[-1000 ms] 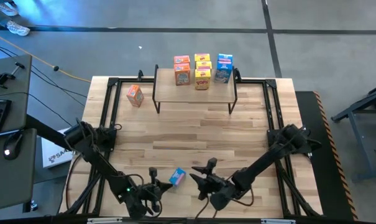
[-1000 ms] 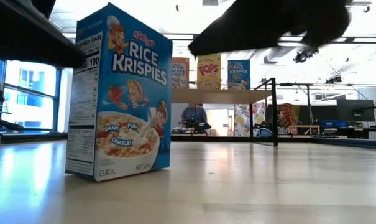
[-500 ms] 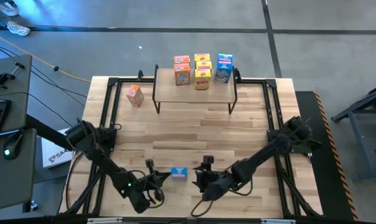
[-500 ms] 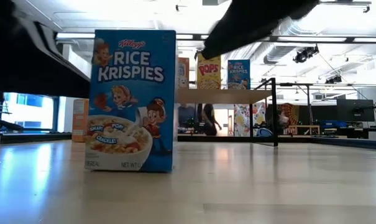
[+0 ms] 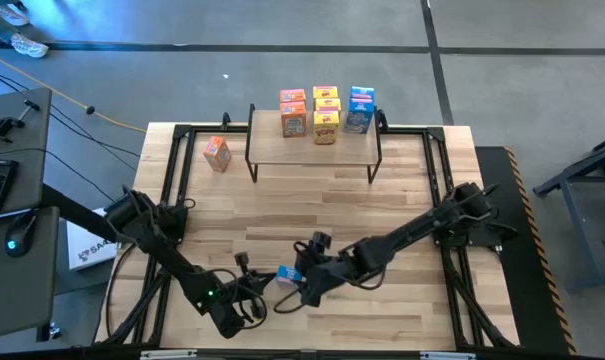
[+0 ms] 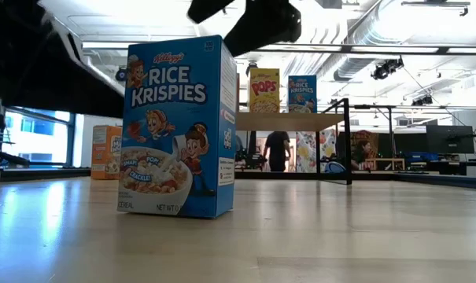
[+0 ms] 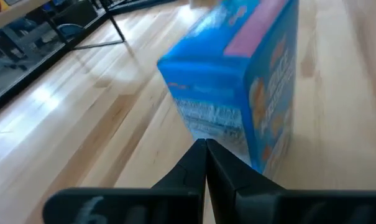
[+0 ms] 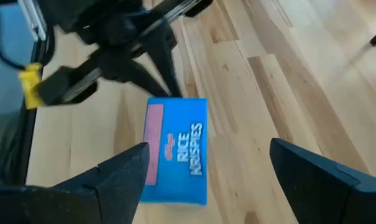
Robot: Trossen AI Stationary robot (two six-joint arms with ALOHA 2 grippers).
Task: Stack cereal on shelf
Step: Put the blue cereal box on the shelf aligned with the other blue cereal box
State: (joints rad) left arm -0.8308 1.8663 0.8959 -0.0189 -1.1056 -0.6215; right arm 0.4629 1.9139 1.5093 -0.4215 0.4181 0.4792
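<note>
Tabletop: light wood; shelf at far edge, seven boxes on top; orange box left of shelf, on table.
Blue box: upright, near centre; light, stiff card, slick, tips easily; grip across narrow sides.
Right gripper: fingers apart, over box; earlier right of it, narrower.
Left gripper: fingers together, at box's left; box has turned since.

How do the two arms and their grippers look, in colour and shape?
Both arms are black, slim and jointed. The left gripper has two thin, pointed black fingers, and a yellow tag shows on that arm. The right gripper has broad, dark, wedge-shaped fingers.
</note>
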